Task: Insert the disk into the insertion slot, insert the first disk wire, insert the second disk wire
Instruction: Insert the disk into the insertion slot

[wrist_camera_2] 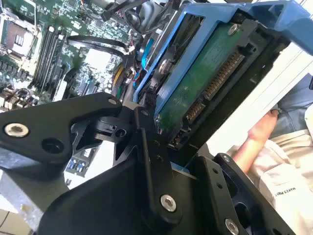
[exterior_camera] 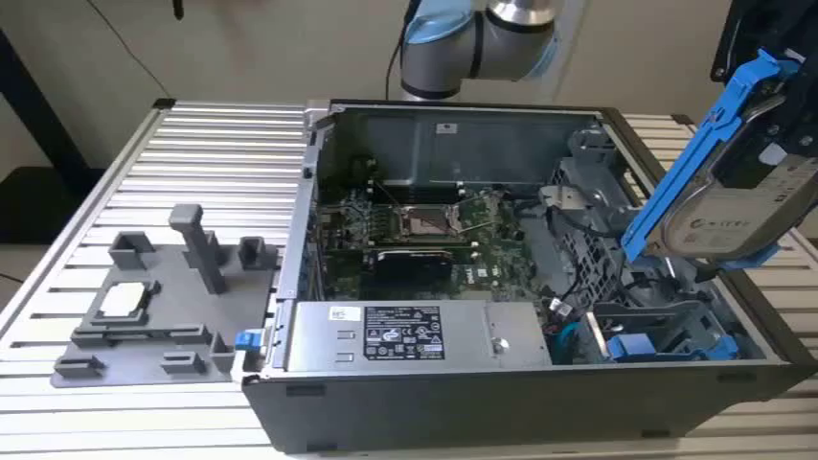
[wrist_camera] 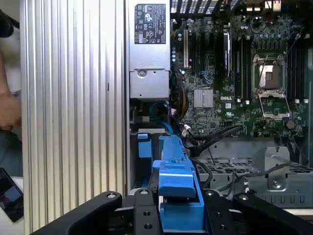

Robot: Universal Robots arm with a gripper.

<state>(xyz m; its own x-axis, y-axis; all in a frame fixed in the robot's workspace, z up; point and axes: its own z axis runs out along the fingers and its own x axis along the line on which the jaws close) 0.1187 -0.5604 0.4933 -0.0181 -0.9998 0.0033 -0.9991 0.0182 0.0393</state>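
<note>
**Operator:** State the condition of the hand.

**Technician:** In the first wrist view the black hand (wrist_camera: 180, 210) is closed on the flat silver-grey rectangular disk in its bright blue plastic carrier frame (wrist_camera: 176, 166). One black finger sits against each long side of the frame. In the second wrist view a finger (wrist_camera_2: 149, 147) bears on the blue edge, and the green circuit-board face of the disk (wrist_camera_2: 210, 83) is turned toward the camera.

**Operator:** Where is the disk located?

**Technician:** In the exterior view the disk (exterior_camera: 748, 206) is held in the air at the exterior view's right, above that end of the open grey sheet-metal computer case (exterior_camera: 537, 407). It is steeply tilted, with its white label toward the camera and its lower end over the case interior.

**Operator:** And the insertion slot?

**Technician:** The narrow rectangular insertion slot of the grey sheet-metal drive cage (exterior_camera: 658, 316) is in the near corner of the case at the exterior view's right, below the disk's lower end. The disk is apart from it and not yet inserted. A loose black cable (wrist_camera: 217, 134) lies in the case beside the cage.

**Operator:** List the remaining items.

**Technician:** The case stands on a ribbed aluminium surface (exterior_camera: 217, 153). Inside the case, a green motherboard (exterior_camera: 422, 225) lies at the middle. A grey power-supply box with a white sticker (exterior_camera: 397, 335) runs along the near wall. A grey fixture plate with upright pegs (exterior_camera: 141, 316) rests on the surface at the exterior view's left, just beside the case. The grey-and-blue robot arm (exterior_camera: 480, 38) rises at the far side.
</note>
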